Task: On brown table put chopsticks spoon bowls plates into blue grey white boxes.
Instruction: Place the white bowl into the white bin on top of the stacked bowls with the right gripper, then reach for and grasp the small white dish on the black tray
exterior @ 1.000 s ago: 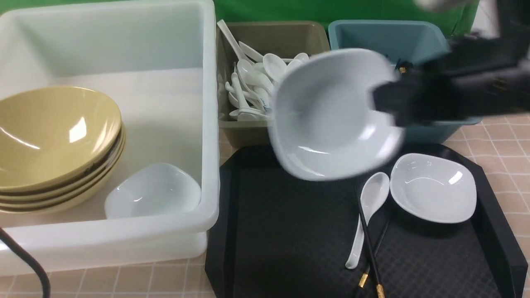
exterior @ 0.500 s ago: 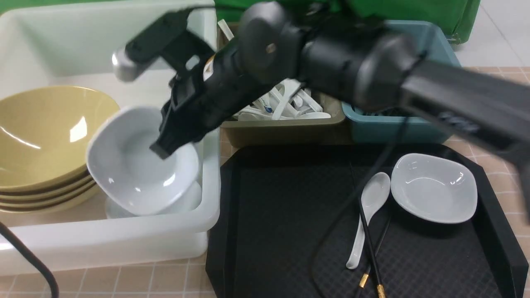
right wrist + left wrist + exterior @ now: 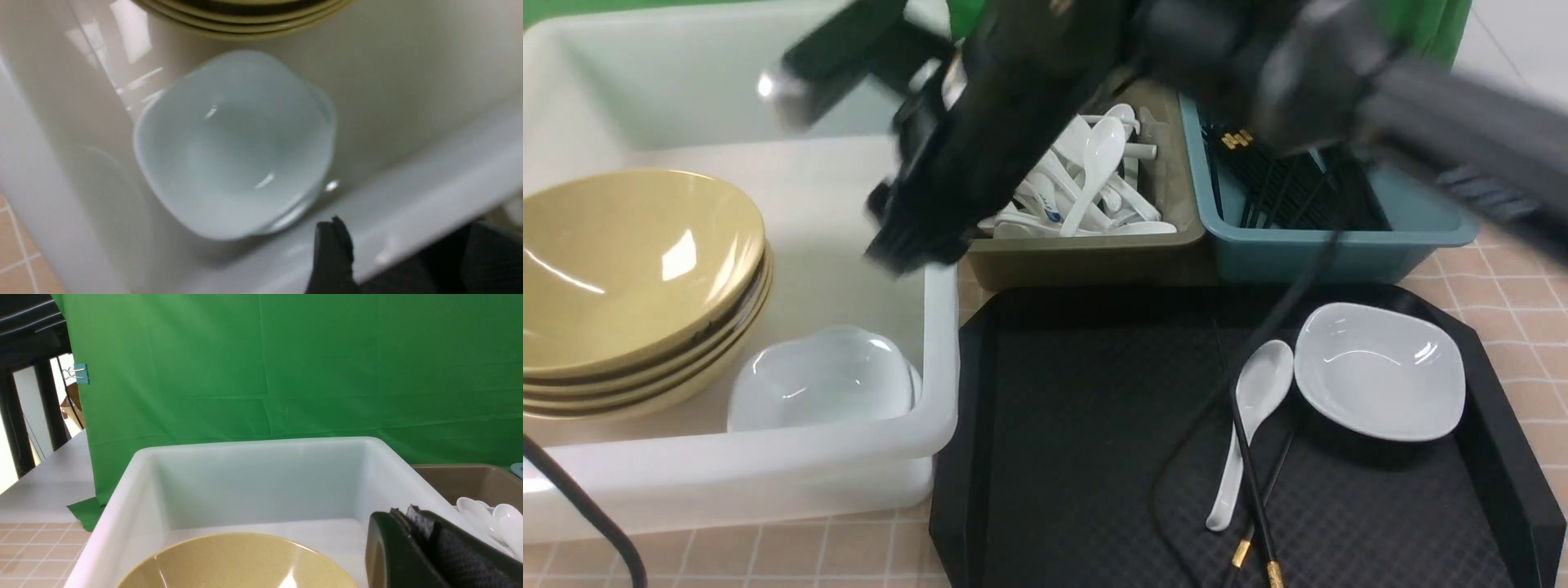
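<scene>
Where the right claw [image 3: 392,249] hangs with its fingers parted wide and nothing between them, the very large white tub [image 3: 845,245] spreads beneath and beyond it, milky and translucent, with a thick rolled rim and smooth pale walls. Just beyond the claw's far side from the tub's middle sits the grey-brown bin [image 3: 1086,265], rectangular and dull, full of glossy white spoons tangled at many angles. Farther right of the claw, the teal-blue bin [image 3: 1315,245] is partly hidden by the dark arm and carries a sheaf of black chopsticks, some with gold bands.

Left of the claw, inside the tub, the mustard-tan bowls [image 3: 629,269] are stacked, wide and shiny, their dark rim lines showing between layers. Below the claw in the front view, two white dishes [image 3: 821,380] lie nested and tilted in the tub's near corner, rounded-square, with small bright glints. Well to the claw's right, on the black tray [image 3: 1086,457], rests another white dish [image 3: 1379,371], shallow and clean-edged. Beside it lies a white spoon [image 3: 1262,388] with a deep oval scoop, crossed by a thin black chopstick [image 3: 1252,482] banded in gold.

As for the left claw [image 3: 412,518], its fingers are pressed together, near the tub's side.
</scene>
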Motion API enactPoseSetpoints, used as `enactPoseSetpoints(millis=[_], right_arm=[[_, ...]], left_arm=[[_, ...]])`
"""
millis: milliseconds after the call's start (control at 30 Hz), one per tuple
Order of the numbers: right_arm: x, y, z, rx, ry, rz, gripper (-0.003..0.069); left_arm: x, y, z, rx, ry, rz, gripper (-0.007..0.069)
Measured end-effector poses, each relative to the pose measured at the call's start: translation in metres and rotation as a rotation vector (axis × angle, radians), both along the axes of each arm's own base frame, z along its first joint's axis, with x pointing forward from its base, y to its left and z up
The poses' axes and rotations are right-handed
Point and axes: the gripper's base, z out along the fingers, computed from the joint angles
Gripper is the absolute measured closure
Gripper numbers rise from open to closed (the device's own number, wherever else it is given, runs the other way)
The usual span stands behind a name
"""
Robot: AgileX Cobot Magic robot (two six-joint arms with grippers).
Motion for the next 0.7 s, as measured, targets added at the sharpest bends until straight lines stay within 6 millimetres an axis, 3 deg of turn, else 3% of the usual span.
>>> enactPoseSetpoints(millis=[67,167,233,267,367,467,567,700], right_arm=[[-0.006,-0.04,0.028,0.0,-0.054,-0.095,0.0195],[-0.008,-0.102,0.038,-0.033,-0.063,-0.291,0.0195],[-0.008,-0.149,0.012,-0.105,0.003,-0.437,0.0195],[-0.008,-0.153,0.013,-0.102,-0.001,-0.45,0.0195],[-0.004,-0.209,-0.065,-0.205,0.145,-0.611,0.0195],[-0.006,-0.232,-0.114,-0.233,0.216,-0.67,0.0202],[-0.005,-0.236,-0.146,-0.217,0.222,-0.686,0.0223],[0.002,-0.229,-0.169,-0.196,0.209,-0.666,0.0249]], left_arm=[[0.0,0.0,0.0,-0.005,0.0,-0.001,0.062],[0.0,0.0,0.0,-0.02,-0.001,-0.002,0.062],[0.0,0.0,0.0,-0.026,-0.001,-0.002,0.062],[0.0,0.0,0.0,-0.027,-0.001,-0.003,0.062],[0.0,0.0,0.0,-0.036,-0.003,-0.003,0.062],[0.0,0.0,0.0,-0.041,-0.002,-0.004,0.062],[0.0,0.0,0.0,-0.044,-0.002,-0.005,0.062],[0.0,0.0,-0.002,-0.045,0.005,-0.006,0.062]])
